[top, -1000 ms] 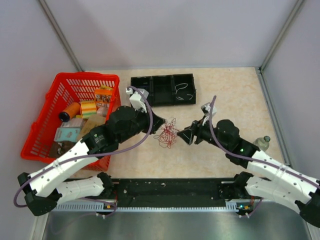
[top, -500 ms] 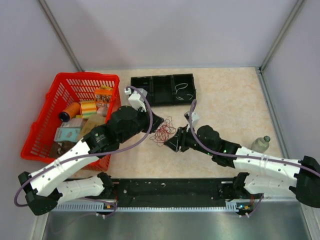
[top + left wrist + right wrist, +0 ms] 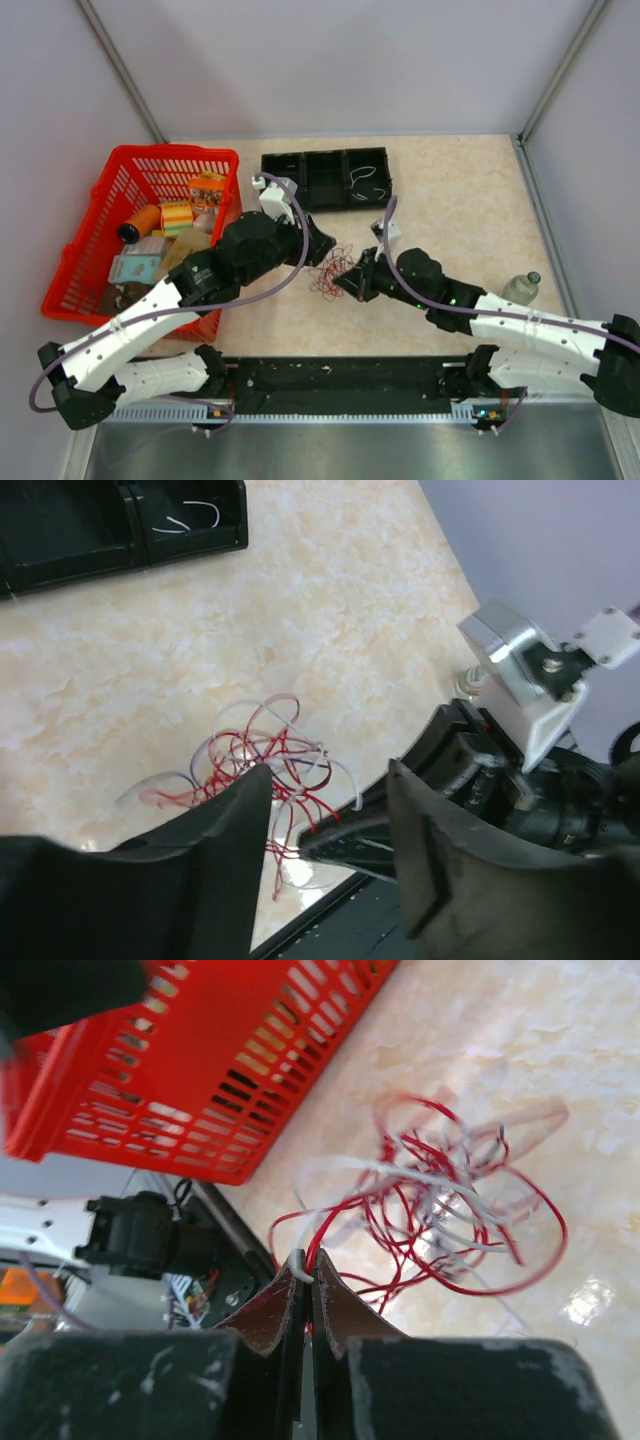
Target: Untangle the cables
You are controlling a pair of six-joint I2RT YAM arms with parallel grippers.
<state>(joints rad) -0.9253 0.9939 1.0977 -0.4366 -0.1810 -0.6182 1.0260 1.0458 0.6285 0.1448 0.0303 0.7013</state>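
The cables [image 3: 330, 268] hang as one loose tangle of red and white loops above the middle of the tabletop [image 3: 455, 195], between the two arms. No strand is drawn clear of the others.

Left gripper [image 3: 320, 248]: positioned at the left side of the tangle, fingers [image 3: 215, 825] spread apart. In the left wrist view the red loops show in the gap between them; whether the fingers touch a strand cannot be told.

Right gripper [image 3: 303, 1275]: at the near-right side of the tangle, fingers pressed together on a white strand [image 3: 297, 1270] at the edge of the cables.

Surroundings – a red basket [image 3: 95, 250] of mixed items stands along the left edge, a black tray [image 3: 325, 178] lies near the far edge with white wires in its right compartment, and a small bottle [image 3: 522, 287] stands at the right edge.
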